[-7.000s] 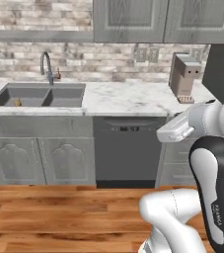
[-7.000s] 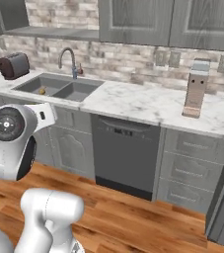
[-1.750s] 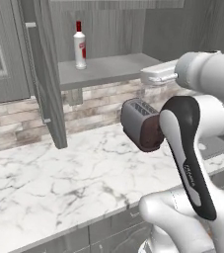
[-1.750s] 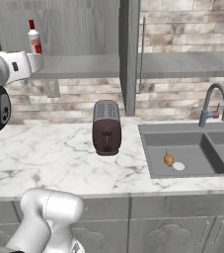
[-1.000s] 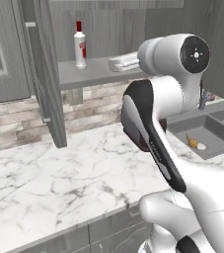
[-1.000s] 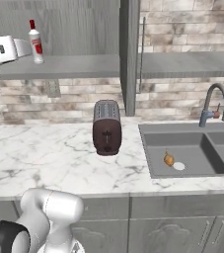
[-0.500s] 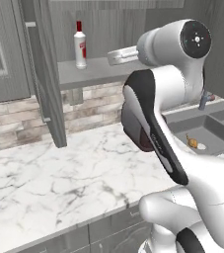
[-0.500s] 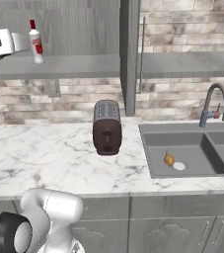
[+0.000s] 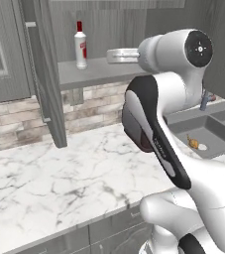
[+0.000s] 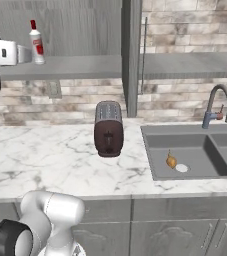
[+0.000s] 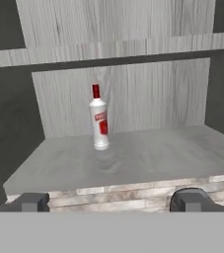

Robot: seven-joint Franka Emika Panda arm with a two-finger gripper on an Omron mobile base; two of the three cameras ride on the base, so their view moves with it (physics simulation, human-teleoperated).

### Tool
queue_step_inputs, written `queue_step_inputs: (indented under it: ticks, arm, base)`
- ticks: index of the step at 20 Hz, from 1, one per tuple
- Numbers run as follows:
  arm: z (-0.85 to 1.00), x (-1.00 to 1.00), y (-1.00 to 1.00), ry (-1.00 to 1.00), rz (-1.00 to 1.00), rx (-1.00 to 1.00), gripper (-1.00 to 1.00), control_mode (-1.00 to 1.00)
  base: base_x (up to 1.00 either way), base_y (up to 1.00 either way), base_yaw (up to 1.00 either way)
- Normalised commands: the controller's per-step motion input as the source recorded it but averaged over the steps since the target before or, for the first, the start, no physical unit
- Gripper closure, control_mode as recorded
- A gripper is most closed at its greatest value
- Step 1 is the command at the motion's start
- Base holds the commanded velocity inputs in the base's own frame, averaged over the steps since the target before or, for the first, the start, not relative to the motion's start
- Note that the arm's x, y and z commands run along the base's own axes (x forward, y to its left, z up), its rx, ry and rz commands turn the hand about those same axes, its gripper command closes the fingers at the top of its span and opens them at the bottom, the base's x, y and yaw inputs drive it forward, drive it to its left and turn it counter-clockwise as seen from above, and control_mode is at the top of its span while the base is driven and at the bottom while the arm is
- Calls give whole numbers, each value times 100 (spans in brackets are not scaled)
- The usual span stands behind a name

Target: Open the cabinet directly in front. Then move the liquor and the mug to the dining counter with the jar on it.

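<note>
Liquor (image 11: 99, 121) upright ahead of open fingers (image 11: 28, 202)

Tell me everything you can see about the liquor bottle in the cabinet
The liquor is a small, slim bottle with a clear-white body, a red cap and neck, and a red label too blurred to read. It stands upright, toward the back of the open cabinet's grey shelf, and touches only that surface. The wood-grain back panel rises behind it. The claw is open, level with the shelf's front edge, pointed at the bottle but well short of it.
</note>
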Motion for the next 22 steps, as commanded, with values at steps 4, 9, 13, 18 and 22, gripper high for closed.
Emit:
queue_step_inputs:
  ticks: [4, 9, 13, 18, 22]
  arm:
    - [0, 30, 2, 0, 0, 0, -100, -100]
    - [0, 45, 14, 3, 0, 0, -100, -100]
    - [0, 43, 21, 3, 0, 0, -100, -100]
    - [0, 44, 27, 2, 0, 0, -100, -100]
    - [0, 39, 22, 0, 0, 0, -100, -100]
  base:
    - [0, 0, 0]
    - [0, 0, 0]
    - [0, 0, 0]
    - [0, 0, 0]
    - [0, 0, 0]
